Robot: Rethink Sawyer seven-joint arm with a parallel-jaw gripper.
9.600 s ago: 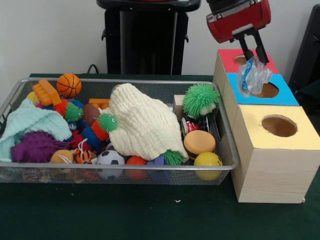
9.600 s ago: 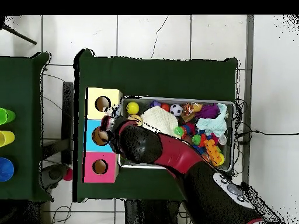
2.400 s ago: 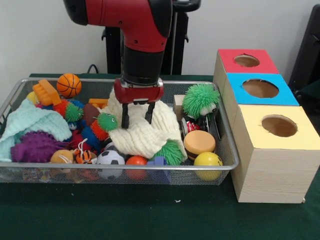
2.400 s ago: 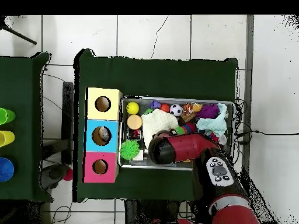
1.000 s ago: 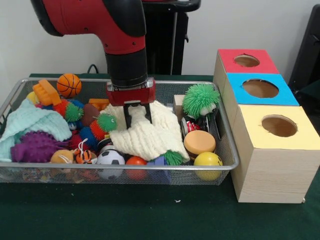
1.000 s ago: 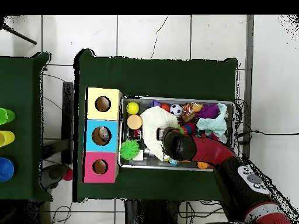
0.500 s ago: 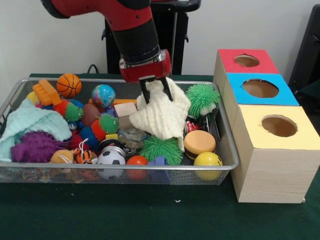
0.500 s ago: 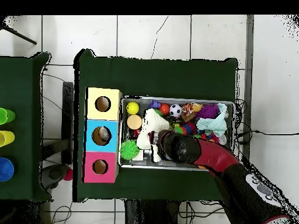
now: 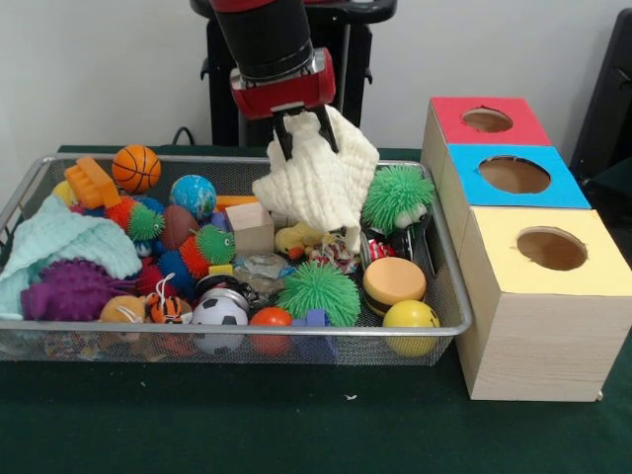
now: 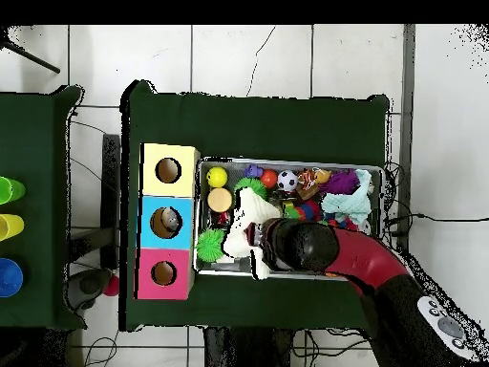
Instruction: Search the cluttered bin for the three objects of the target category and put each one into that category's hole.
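Cloth was the change in the front view: the claw (image 9: pixel 304 130), clamped on the cream cloth (image 9: pixel 321 183), had carried it up out of the wire bin (image 9: pixel 449 296) since a second earlier, so it hung in the upper middle of the frame. Where it had lain, a wooden block (image 9: pixel 251 227), a yellow duck (image 9: pixel 296 239), a crinkly clear wrapper (image 9: pixel 259 267) and a green spiky ball (image 9: pixel 318 292) now showed. That wrapper looked like the likeliest next target, though which category was wanted could not be settled from the frames. The coloured box (image 9: pixel 528 242) stood at the right, its three holes open.

From overhead, the cloth (image 10: pixel 241 234) hung at the bin's left end beside the blue hole (image 10: pixel 166 222), which already held something pale. The arm (image 10: pixel 329 250) covered the bin's lower middle.
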